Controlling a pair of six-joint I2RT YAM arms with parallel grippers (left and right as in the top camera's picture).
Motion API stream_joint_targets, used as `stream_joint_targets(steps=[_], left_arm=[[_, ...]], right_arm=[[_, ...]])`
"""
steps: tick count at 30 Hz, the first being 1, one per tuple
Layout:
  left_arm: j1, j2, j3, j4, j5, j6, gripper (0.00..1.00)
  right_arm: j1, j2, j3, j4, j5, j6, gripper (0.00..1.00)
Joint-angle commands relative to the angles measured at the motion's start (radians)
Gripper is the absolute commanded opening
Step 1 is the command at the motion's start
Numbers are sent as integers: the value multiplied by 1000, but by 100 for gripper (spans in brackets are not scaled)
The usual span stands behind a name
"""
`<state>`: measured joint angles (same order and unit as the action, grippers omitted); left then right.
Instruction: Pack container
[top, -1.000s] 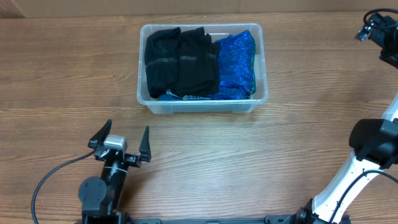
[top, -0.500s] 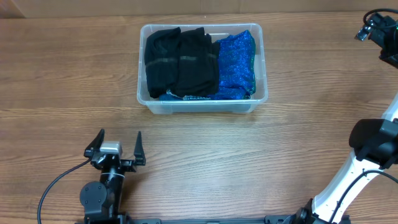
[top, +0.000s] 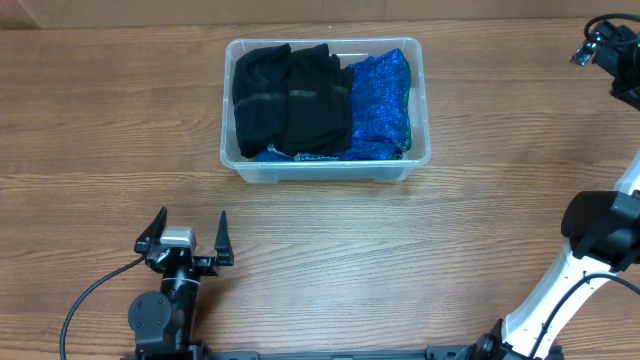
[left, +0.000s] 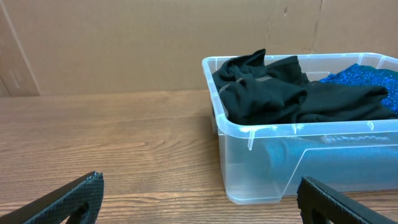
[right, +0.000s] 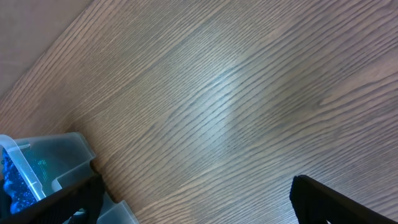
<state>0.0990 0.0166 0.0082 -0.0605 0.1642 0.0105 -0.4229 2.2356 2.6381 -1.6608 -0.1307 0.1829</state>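
Note:
The container (top: 325, 172), a clear plastic bin, stands at the back middle of the wooden table. Folded black clothes (top: 290, 100) fill its left part and a sparkly blue fabric (top: 380, 95) its right part. My left gripper (top: 192, 218) is near the table's front left, well short of the bin, open and empty. The left wrist view shows the container (left: 261, 162) ahead, the black clothes (left: 280, 93) rising above its rim, and the gripper (left: 202, 202) wide apart. My right gripper (right: 199, 202) hangs open over bare wood at the far right, the bin's corner (right: 56, 162) at lower left.
A brown cardboard wall (left: 124, 43) runs behind the table. The right arm's white and black links (top: 590, 250) rise at the right edge. A black cable (top: 90, 285) trails from the left gripper.
The open left gripper has drawn back toward the table's front edge and slightly left, then stayed still. The right arm and the bin's contents have not moved.

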Motion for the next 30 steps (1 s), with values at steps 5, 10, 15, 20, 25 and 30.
stream_joint_targets(steps=[5, 10, 15, 20, 25, 30], left_arm=[[7, -12, -3, -2, -11, 20, 100], [7, -12, -3, -2, -11, 20, 100], [7, -12, -3, -2, -11, 20, 100], [7, -12, -3, -2, -11, 20, 100], [7, -12, -3, -2, -11, 20, 100], [7, -12, -3, -2, -11, 20, 100]], right_arm=[[59, -105, 26, 5, -1, 0, 100], [189, -347, 4, 6, -1, 0, 100], [367, -671, -257, 34, 27, -9, 100], [381, -1093, -848, 540, 24, -7, 100], [381, -1498, -1483, 1090, 25, -11, 100], [381, -1773, -1890, 1350, 26, -11, 100]])
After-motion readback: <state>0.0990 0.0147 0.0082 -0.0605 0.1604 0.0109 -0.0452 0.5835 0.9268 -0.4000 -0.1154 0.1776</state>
